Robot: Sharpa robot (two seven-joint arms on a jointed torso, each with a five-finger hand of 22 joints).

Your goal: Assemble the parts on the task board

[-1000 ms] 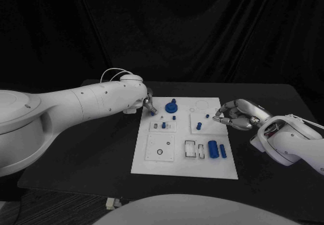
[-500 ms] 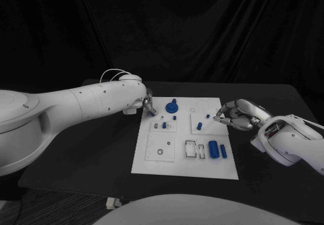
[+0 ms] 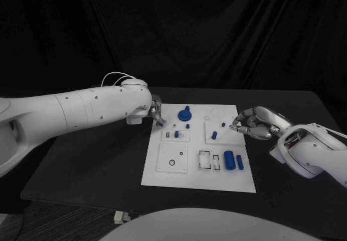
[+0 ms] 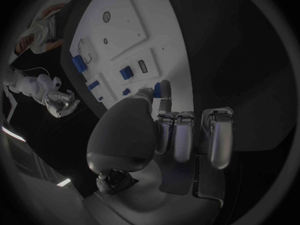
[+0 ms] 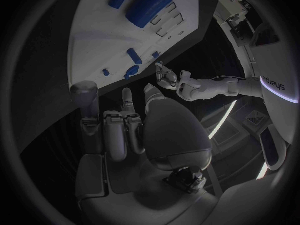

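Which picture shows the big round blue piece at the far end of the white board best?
The head view: the big round blue piece sits unobstructed on the task board, between the left hand and the right hand. In the left wrist view, that hand's palm seems to hide it. The right wrist view shows small blue shapes near its fingers; I cannot tell which is it.

Behind your black table (image 3: 94,170) there's just a black curtain (image 3: 217,45) hanging in soft vertical folds, wall to wall, so the backdrop you get is basically all dark. Down at the front edge you can see a strip of dark ribbed floor (image 3: 65,221) with a small pale block (image 3: 121,217) sitting on it, can't tell what that is
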